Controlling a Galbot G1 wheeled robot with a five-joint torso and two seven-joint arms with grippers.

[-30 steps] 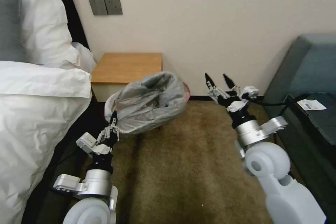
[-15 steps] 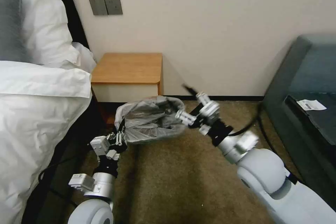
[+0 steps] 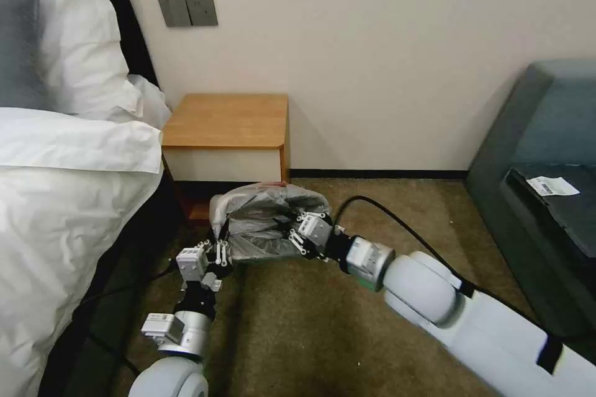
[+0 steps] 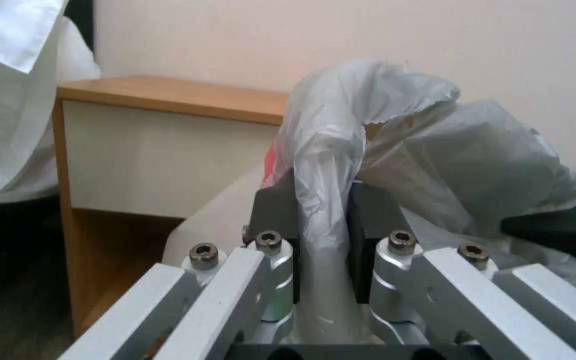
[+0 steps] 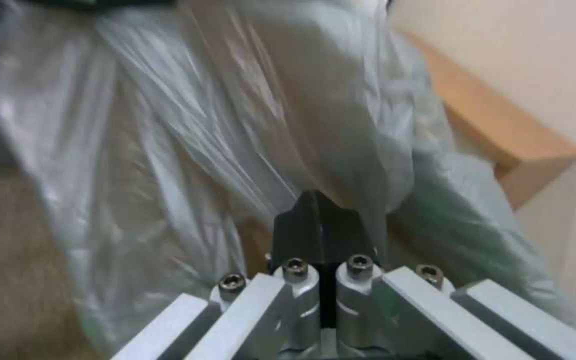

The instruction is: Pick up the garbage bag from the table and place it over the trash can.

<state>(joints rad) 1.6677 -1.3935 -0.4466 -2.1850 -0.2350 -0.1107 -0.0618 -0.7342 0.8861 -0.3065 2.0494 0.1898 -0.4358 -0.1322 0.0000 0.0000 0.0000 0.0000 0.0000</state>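
The grey crinkly garbage bag (image 3: pixel 264 220) hangs low beside the table (image 3: pixel 226 119), a wooden nightstand, with a pinkish strip on its top fold. My left gripper (image 3: pixel 218 249) is shut on the bag's left edge; in the left wrist view the film (image 4: pixel 475 165) is pinched between the left gripper's (image 4: pixel 321 200) pads. My right gripper (image 3: pixel 297 237) is at the bag's right side, and the right gripper (image 5: pixel 318 212) there has its fingers pressed together with nothing between them. The pale trash can (image 4: pixel 216 225) shows under the bag, mostly covered by it.
A bed with white sheets (image 3: pixel 68 198) lies along the left. A dark grey sofa (image 3: pixel 546 155) stands at the right, with a paper tag on it. Brown carpet (image 3: pixel 323 335) spreads between them. The wall is close behind the nightstand.
Both arms have come down, bringing the bag a little lower beside the nightstand. The right gripper swung left from open in the air and has shut empty at the bag's right side.
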